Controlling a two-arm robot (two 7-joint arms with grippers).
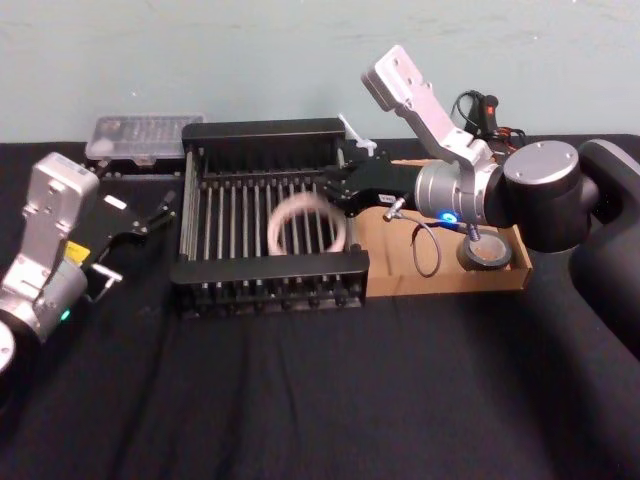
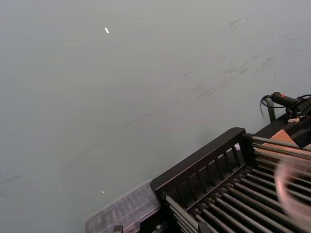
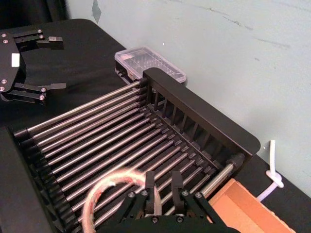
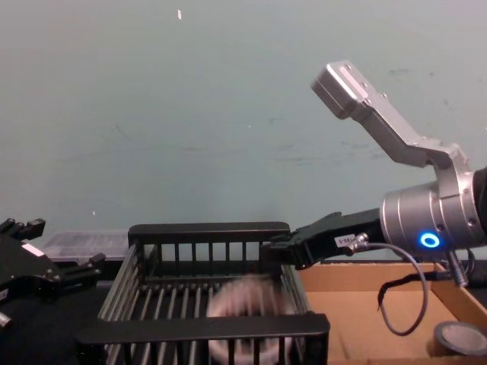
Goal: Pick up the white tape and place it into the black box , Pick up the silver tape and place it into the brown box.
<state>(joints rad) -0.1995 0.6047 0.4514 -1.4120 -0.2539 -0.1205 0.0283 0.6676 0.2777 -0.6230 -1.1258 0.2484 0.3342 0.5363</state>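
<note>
Two rolls are boxed: the silver tape [image 1: 483, 250] lies flat in the brown box [image 1: 440, 285]. The white tape [image 1: 308, 228], blurred, is inside the black box [image 1: 265, 268], apparently on edge with its core facing the robot. The right hand [image 1: 335, 188] hovers beside it, barely open and empty, well placed for a drop. The left hand [image 1: 158, 213] idles open, left of the crate.

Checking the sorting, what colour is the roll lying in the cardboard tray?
Dull silver-grey; the silver tape in the brown box shows best in the head view.
</note>
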